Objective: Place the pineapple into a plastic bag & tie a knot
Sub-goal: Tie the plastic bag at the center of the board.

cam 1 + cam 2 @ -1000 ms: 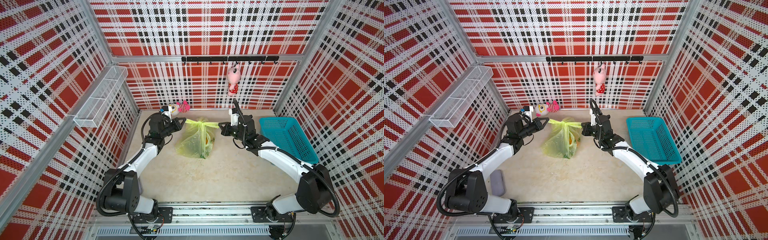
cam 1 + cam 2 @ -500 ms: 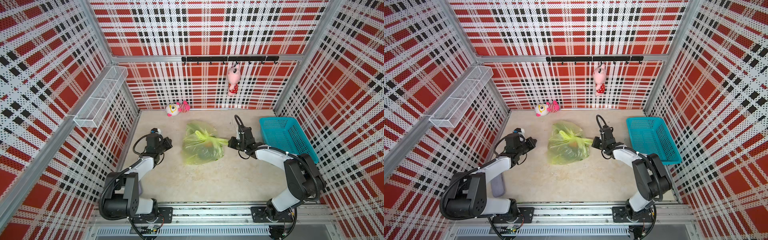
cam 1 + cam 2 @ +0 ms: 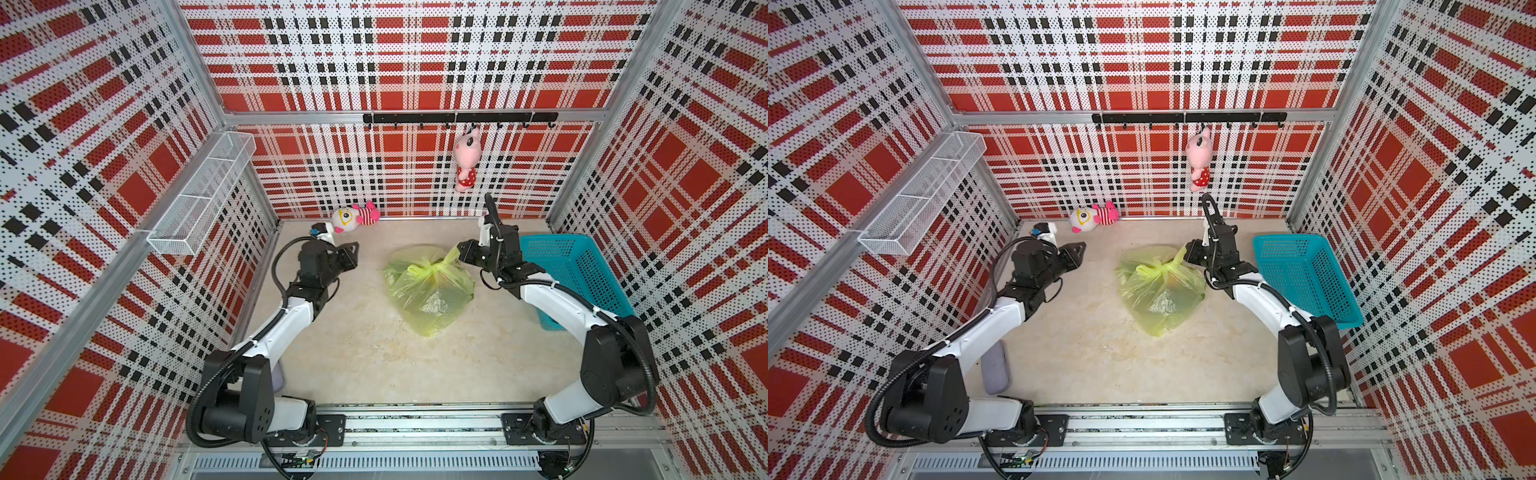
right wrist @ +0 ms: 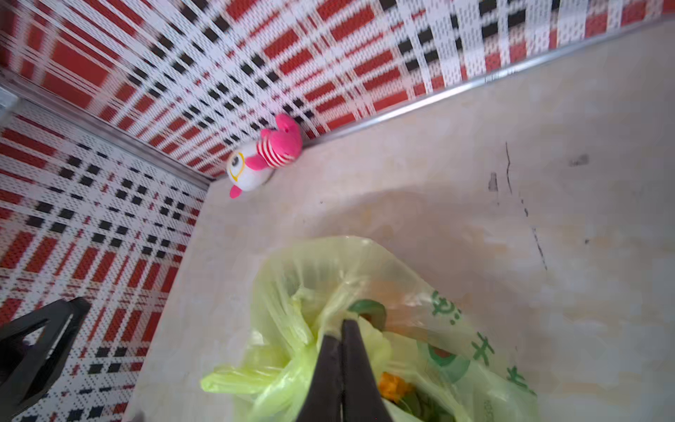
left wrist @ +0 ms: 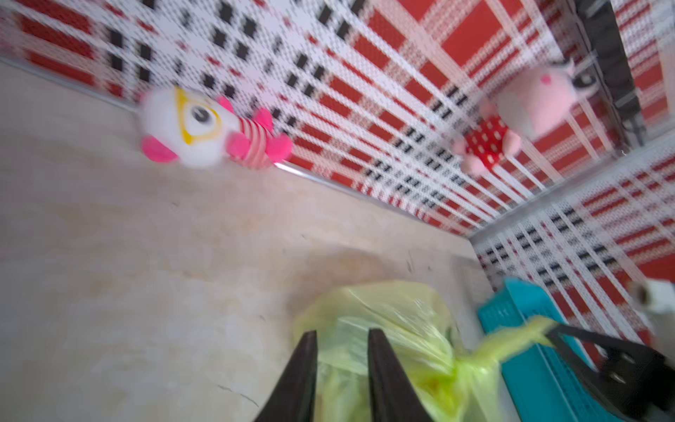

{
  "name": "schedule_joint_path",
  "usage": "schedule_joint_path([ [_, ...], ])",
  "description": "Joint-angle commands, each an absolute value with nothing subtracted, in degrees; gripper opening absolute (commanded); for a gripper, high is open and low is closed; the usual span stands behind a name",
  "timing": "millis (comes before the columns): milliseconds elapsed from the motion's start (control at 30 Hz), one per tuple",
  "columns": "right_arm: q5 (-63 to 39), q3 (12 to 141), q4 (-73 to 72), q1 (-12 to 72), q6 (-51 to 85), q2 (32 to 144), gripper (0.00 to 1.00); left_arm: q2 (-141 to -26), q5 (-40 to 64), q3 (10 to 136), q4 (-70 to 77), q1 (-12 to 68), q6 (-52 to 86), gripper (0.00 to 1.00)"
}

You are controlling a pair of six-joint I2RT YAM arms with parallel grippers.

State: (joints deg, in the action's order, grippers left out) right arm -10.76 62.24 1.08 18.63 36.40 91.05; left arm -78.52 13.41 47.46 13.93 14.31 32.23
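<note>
- In a top view the plastic bag (image 3: 428, 291) sits slumped on the tabletop (image 3: 357, 353) between the two arms, nearer the right one. Its straps are gathered into a knot (image 3: 432, 266) on top. The right gripper (image 3: 457, 251) is clamped on a strap end sticking out of that knot, probably to pull the tie snug.
- In a top view the left gripper (image 3: 1079, 250) hangs well apart from the bag, jaws apart with nothing between them. With only one end held, the bag rests on its own weight. The turquoise basket (image 3: 1287, 239) stands beside the right arm and plays no part.
- The left wrist view is blurred. It shows the left gripper's two fingers (image 5: 307, 365) with an empty gap, and the bag lies beyond them. A strap runs straight from the knot to the right gripper, which suggests it is under tension.
- In the right wrist view the right gripper's fingers (image 4: 350, 350) are pressed together on a yellow-green fold just beside the knot.
- Orange and green show through the film there, likely the pineapple (image 4: 392, 385), so it appears to be inside already. The tie looks made, and what seems left is pulling it snug with both grippers.
</note>
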Motion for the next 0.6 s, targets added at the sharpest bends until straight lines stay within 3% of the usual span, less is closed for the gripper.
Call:
schedule_joint_path([
  [0, -13.82, 61.10, 1.43, 18.55, 37.34, 93.01, 0.00, -80.27, 16.20, 46.39, 19.97, 21.18, 35.55, 0.55],
  [133, -14.11, 60.30, 0.39, 18.57, 38.02, 93.34, 0.00, -85.44, 16.28, 46.98, 24.30, 25.94, 39.43, 0.68],
  [300, -14.75, 59.73, -0.24, 18.60, 38.46, 93.32, 0.00, -90.95, 15.55, 50.89, 24.22, 28.46, 39.70, 0.68],
  [467, -15.25, 59.21, -0.66, 18.55, 38.62, 93.05, 0.00, -93.14, 15.34, 51.61, 23.82, 28.64, 39.92, 0.60],
  [567, -15.38, 58.86, -1.09, 18.57, 38.85, 92.96, 0.00, -94.23, 17.27, 52.59, 23.82, 29.08, 39.81, 0.48],
])
